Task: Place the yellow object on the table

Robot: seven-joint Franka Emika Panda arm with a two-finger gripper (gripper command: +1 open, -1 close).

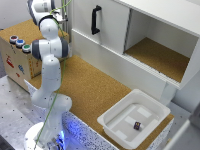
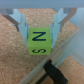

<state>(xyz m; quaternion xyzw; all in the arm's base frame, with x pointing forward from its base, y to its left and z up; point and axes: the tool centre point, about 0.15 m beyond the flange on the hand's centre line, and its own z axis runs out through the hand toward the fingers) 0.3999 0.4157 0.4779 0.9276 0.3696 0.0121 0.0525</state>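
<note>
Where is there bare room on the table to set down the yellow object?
The widest bare patch of the table is the cork strip bordered by the arm, the cabinet front and the white tub. It is crowded by the button box behind the arm, and the tub fills the other end.

A white tub [image 1: 134, 120] sits toward the near right of the exterior view, its walls tall and its floor bare apart from a small dark item [image 1: 137, 125] lying close to the middle; what that item is cannot be told. Farther back, a white cabinet [image 1: 150, 30] runs along the far side, with a black handle [image 1: 95, 19] upright on its closed door at the left, and an open compartment at the right lined by a cork shelf [image 1: 160, 56]. At the exterior view's left stands a cardboard-coloured box [image 1: 20, 47], and on its front are coloured round buttons [image 1: 20, 42] set in a short row.
</note>
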